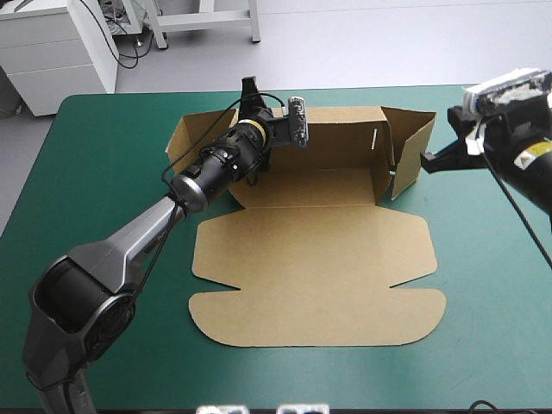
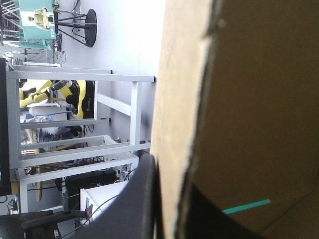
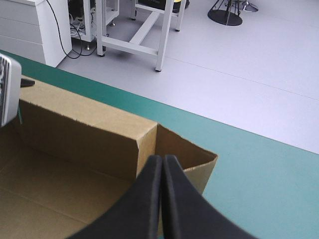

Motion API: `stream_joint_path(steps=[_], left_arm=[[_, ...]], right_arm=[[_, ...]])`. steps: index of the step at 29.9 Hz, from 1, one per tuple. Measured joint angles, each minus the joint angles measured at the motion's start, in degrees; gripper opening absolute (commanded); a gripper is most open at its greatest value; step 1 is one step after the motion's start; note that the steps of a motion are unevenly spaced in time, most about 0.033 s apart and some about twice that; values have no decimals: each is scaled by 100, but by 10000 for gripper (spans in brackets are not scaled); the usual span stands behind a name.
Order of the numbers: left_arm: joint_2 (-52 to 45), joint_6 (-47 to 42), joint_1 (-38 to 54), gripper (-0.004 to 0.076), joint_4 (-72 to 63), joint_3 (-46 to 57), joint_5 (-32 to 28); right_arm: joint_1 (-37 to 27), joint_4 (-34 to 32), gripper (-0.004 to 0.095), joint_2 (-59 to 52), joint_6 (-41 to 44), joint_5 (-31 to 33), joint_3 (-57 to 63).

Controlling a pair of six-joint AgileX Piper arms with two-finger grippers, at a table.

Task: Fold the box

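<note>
The brown box (image 1: 319, 250) lies mid-table with its lid flat toward the near edge. Its back wall (image 1: 336, 129) stands upright and both end flaps are partly raised. My left gripper (image 1: 252, 90) reaches over the left part of the back wall and is shut on it. In the left wrist view the board (image 2: 249, 99) runs between the two black fingers of the left gripper (image 2: 169, 209). My right gripper (image 1: 425, 160) is shut, with its tip in the air to the right of the right end flap (image 1: 412, 142). From the right wrist, the right gripper (image 3: 162, 162) points at the box's far right corner (image 3: 144, 132).
The teal-green cover (image 1: 103, 172) shows on all sides of the box. The table's far edge (image 1: 155, 93) runs just behind the back wall. My left arm (image 1: 147, 228) crosses the table's left half above the cover.
</note>
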Motion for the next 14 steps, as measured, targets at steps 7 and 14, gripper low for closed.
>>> stream_joint_path(steps=[7,14], left_arm=[[0,-8,0,-8,-9,0,-3],[0,-14,0,-8,-13,0,-3]], right_arm=[[0,-105,-14,1472,229,594,-1564],[0,-386,-14,3219,752,1360,-2808]])
